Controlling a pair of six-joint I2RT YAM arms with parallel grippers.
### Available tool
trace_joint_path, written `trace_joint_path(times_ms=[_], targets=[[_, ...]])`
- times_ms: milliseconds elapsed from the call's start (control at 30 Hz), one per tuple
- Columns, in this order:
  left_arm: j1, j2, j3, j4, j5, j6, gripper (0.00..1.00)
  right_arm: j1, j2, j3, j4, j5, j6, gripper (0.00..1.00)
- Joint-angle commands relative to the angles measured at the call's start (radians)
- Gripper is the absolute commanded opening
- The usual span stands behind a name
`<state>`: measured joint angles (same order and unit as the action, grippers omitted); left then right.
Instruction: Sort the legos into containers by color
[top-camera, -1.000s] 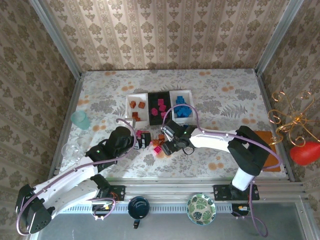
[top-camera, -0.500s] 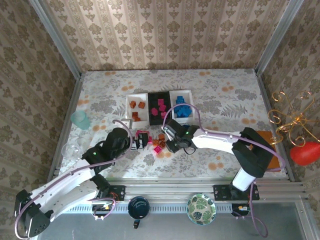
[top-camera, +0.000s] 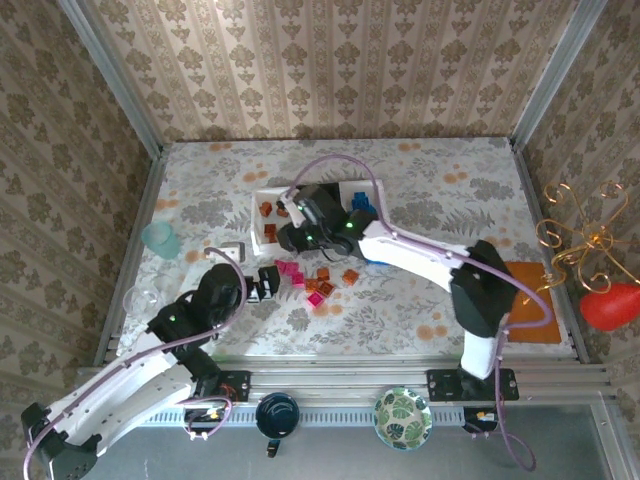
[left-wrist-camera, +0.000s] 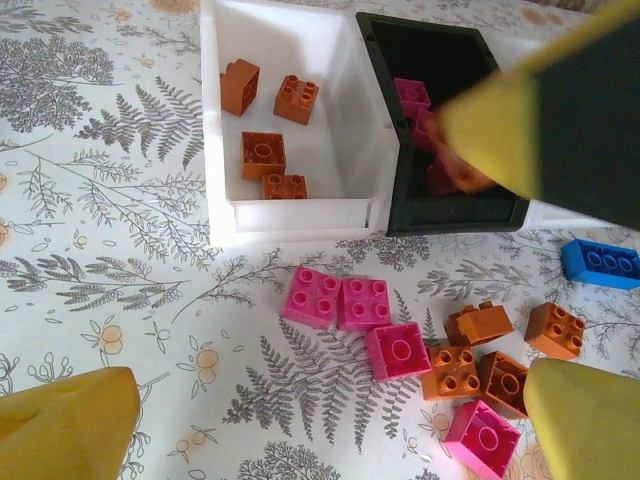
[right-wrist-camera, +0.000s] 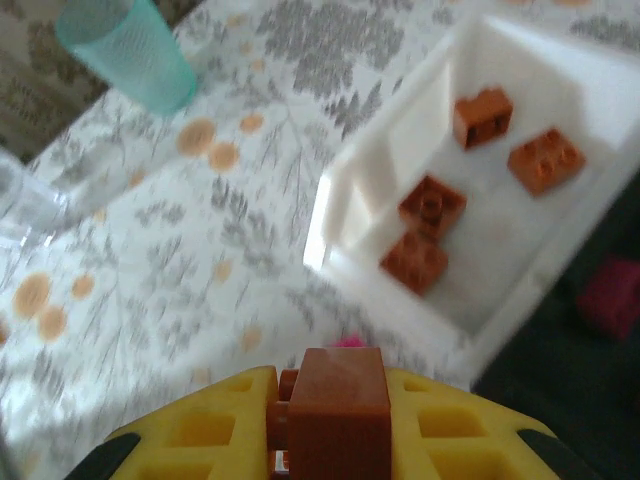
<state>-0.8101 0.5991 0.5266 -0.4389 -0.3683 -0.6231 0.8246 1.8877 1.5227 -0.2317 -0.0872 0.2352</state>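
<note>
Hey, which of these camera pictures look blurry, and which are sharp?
Right wrist: white tray and its orange bricks smeared, the held brick in the right gripper sharper. Left wrist: loose bricks crisp, its own yellow fingers soft. Top external: evenly lit, no strong glare.

Left tray (left-wrist-camera: 215, 120): white, holding four orange bricks (left-wrist-camera: 263, 155)
Black tray (left-wrist-camera: 375, 60): holding pink bricks (left-wrist-camera: 410, 95)
Loose legos (left-wrist-camera: 397, 352): lying clustered on desk (left-wrist-camera: 120, 300)
Held brick (right-wrist-camera: 337, 415): orange, being gripped by fingers (right-wrist-camera: 200, 430)
</note>
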Motion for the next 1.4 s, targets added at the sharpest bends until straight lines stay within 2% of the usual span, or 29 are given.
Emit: trace_joint_path(times_ms=[0,200,233,367,467,600,833,1067,1200,1367], targets=[[0.005,-0.027,-0.016,-0.041,-0.019,-0.028,1.00,-0.024,0.143,0.129,-0.002,-0.005,0.020,0.24],[0.006,-0.044,-0.028,-0.047,0.007,-0.032,1.00,-0.043,0.315,0.333,-0.023,0.026,0.066,0.29],[0.005,-0.044,-0.028,-0.049,0.011,-0.033,1.00,-0.045,0.335,0.366,-0.031,0.032,0.069,0.33],[0.005,-0.044,-0.031,-0.050,0.020,-0.035,1.00,-0.048,0.374,0.456,-0.072,0.037,0.070,0.60],[0.006,-0.042,-0.034,-0.039,0.033,-0.031,1.00,-0.048,0.333,0.436,-0.062,0.035,0.066,0.65],[0.006,-0.036,-0.038,-0.018,0.055,-0.020,1.00,-0.046,0.212,0.289,-0.002,0.034,0.071,0.66],[0.007,-0.019,-0.042,0.019,0.069,-0.013,1.00,-0.034,-0.070,-0.108,0.086,0.025,0.095,0.67],[0.010,0.006,-0.056,0.068,0.071,-0.009,1.00,-0.030,-0.286,-0.447,0.060,0.108,0.117,0.67],[0.012,0.030,-0.061,0.085,0.078,-0.013,1.00,-0.036,-0.336,-0.566,0.047,0.185,0.136,0.68],[0.014,0.047,-0.068,0.103,0.090,-0.021,1.00,-0.078,-0.283,-0.584,-0.008,0.191,0.178,0.68]])
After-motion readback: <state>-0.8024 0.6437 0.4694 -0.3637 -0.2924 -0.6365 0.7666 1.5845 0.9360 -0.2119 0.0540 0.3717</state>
